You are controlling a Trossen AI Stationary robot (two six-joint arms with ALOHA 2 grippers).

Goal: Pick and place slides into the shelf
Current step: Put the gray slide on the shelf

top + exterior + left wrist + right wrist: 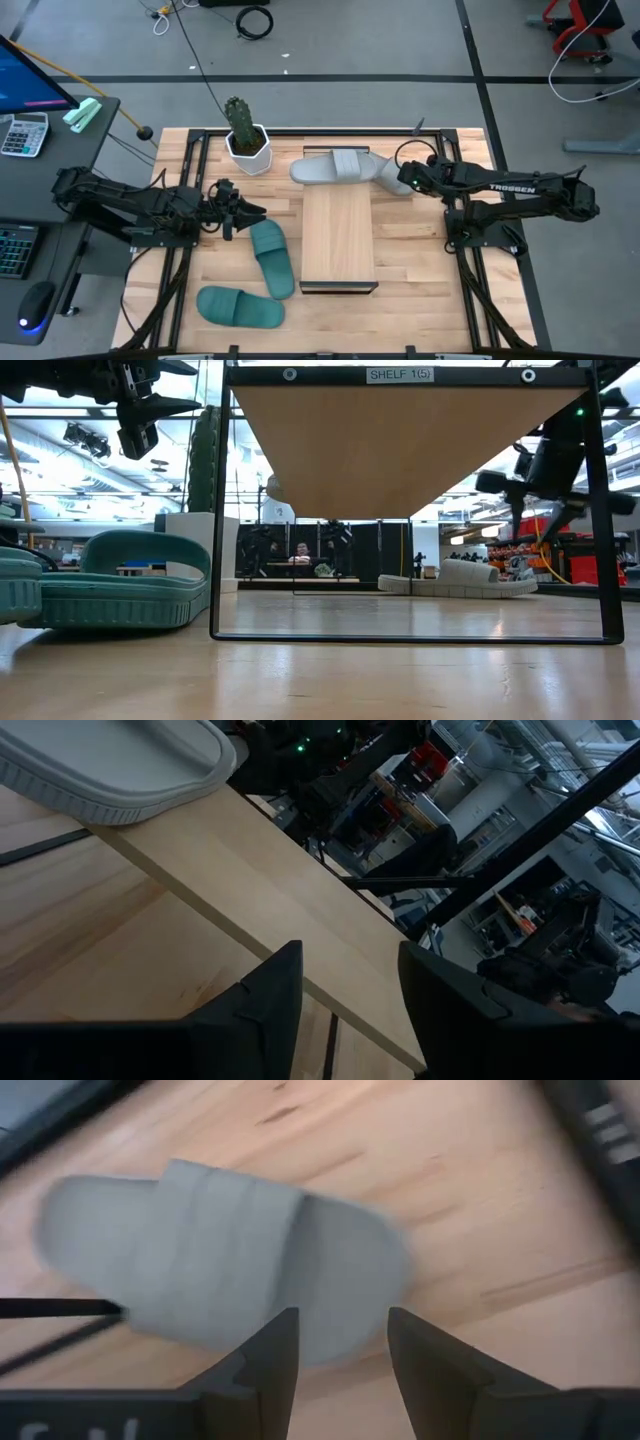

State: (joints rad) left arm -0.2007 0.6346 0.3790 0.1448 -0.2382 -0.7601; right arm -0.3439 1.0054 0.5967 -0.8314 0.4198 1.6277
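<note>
The shelf (338,238) stands mid-table, a light plank top on a thin dark frame (216,510). Two teal slides lie flat to its left, one (272,258) close beside it and one (240,307) nearer the near edge. One light grey slide lies on the shelf top's far end, the other on the table to its right, also seen in the low view (460,578). My left gripper (240,212) hangs open in the air left of the shelf, above the far end of the teal slide close beside it. My right gripper (340,1342) is open, hovering over the right-hand grey slide (220,1250).
A cactus in a white pot (246,140) stands at the table's far left, close to the grey slides. A desk with a calculator (22,133) and keyboard sits beyond the table's left edge. Bare wood (420,265) lies right of the shelf's near end.
</note>
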